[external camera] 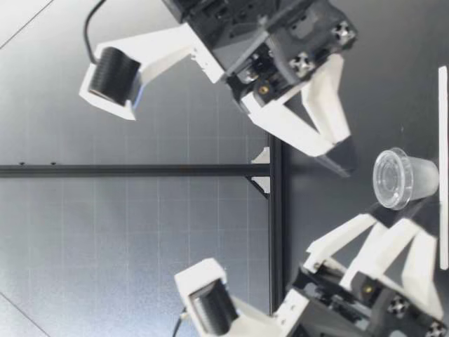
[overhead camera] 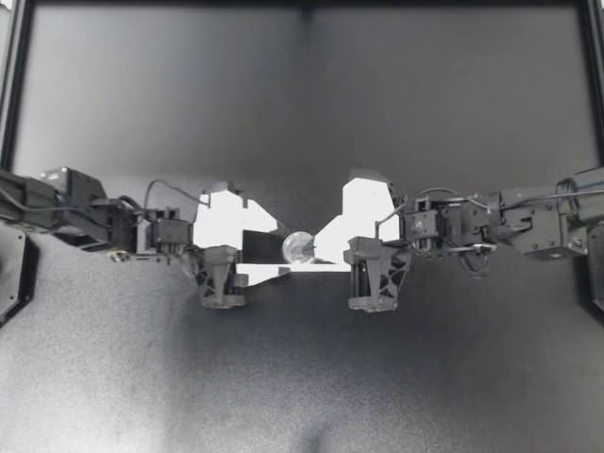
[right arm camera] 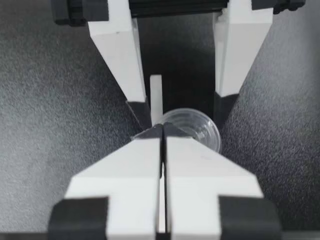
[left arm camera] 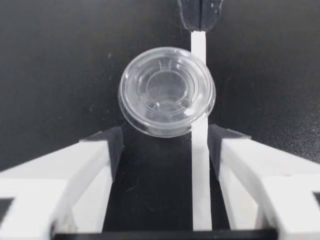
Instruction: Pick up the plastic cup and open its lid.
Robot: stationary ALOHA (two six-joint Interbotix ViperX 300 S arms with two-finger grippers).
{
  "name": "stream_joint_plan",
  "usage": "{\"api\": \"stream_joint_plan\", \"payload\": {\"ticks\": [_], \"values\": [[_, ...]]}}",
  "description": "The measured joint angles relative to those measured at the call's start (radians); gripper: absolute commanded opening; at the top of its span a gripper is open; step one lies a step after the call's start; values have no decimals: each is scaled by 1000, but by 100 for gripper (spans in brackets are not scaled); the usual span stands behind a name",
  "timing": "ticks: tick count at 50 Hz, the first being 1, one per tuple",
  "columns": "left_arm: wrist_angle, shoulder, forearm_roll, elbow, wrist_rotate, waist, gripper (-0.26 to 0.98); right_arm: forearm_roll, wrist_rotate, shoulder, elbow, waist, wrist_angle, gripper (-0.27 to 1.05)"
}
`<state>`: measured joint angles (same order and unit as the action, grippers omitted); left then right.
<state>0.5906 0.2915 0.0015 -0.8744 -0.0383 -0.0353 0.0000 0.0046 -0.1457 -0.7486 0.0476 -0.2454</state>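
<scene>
Starting at my left claw [overhead camera: 281,251]: its fingers are spread wide. In its wrist view the two dark pads [left arm camera: 112,146] sit short of the plastic cup [overhead camera: 298,247], which is just ahead of them and in line with the gap, not yet between them. My right claw [overhead camera: 323,249] faces the cup from the other side with its fingers pressed together into one blade. Its tip is right beside the cup's rim, and I cannot tell whether it touches. Neither claw grips anything.

The cup rests on the desk [overhead camera: 302,377] midway between the two arms, lid [left arm camera: 166,89] uppermost and seated all round as far as I can see. It sits next to a white strip [left arm camera: 201,170] lying flat on the surface. In the low view the cup looks tipped a little toward the camera, though I would not swear to it.

I judge this to be the approach to the pick-up: no grasp yet, and the lid untouched. The next move, as I read it, calls for easing the left claw forward until the pads bracket the cup's wall below the lid. It should then close softly, since thin clear plastic will likely buckle or squirt out under a hard squeeze. The right claw would need to part its fingers before it can take the lid's edge
</scene>
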Motion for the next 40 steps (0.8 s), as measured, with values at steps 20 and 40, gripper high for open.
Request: {"api": "stream_joint_plan", "payload": {"ticks": [20, 40], "values": [[0, 25, 0, 29, -2, 0, 58, 0, 0, -40, 2, 20, 5, -19], [2, 38, 2, 38, 0, 2, 57, 0, 0, -48, 2, 31, 55, -19]]}}
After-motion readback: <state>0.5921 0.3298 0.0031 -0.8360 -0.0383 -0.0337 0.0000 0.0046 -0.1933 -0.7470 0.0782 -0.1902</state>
